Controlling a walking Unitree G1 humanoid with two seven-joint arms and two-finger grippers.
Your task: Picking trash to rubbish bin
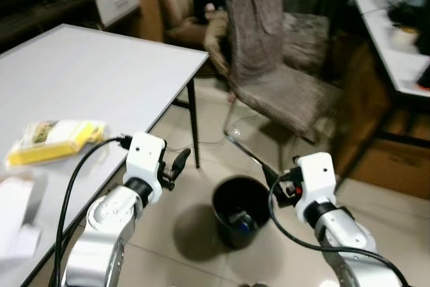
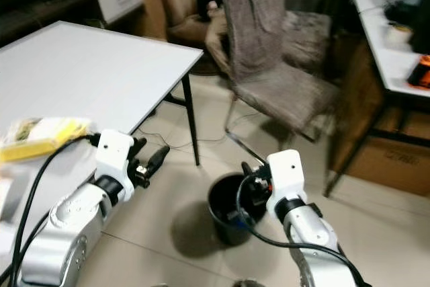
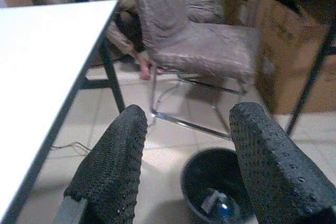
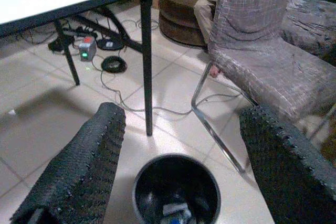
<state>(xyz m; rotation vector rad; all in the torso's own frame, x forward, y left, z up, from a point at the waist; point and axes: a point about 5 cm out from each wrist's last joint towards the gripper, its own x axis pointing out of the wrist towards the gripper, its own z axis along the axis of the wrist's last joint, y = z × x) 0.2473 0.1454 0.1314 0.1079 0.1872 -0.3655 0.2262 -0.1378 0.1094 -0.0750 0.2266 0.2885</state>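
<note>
— Looking for the next piece of trash: where does it lie from the grippers?

— The yellow packet (image 1: 55, 140) rests on the white counter (image 1: 101, 65), near its front edge, out to the robot's left. Its long axis runs roughly across the view, left to right. The left gripper (image 1: 176, 166) hangs just off the counter's edge, over the floor, so the packet sits to its left and a little back.

— And the other arm?

— The right gripper (image 4: 178, 166) hovers short of the black rubbish bin (image 1: 240, 210), which stands on the tiled floor between the two arms, near the counter's leg. Some scraps already lie at the bottom of the bin.

— Is either holding anything?

— No. Both wrist views show the fingers spread wide with nothing between them.

— So which arm should go?

— The left, I'd judge; it is plainly nearer the packet. It would need to swing back over the counter, closing across the packet's short side, then carry it rightward to the bin.
</note>
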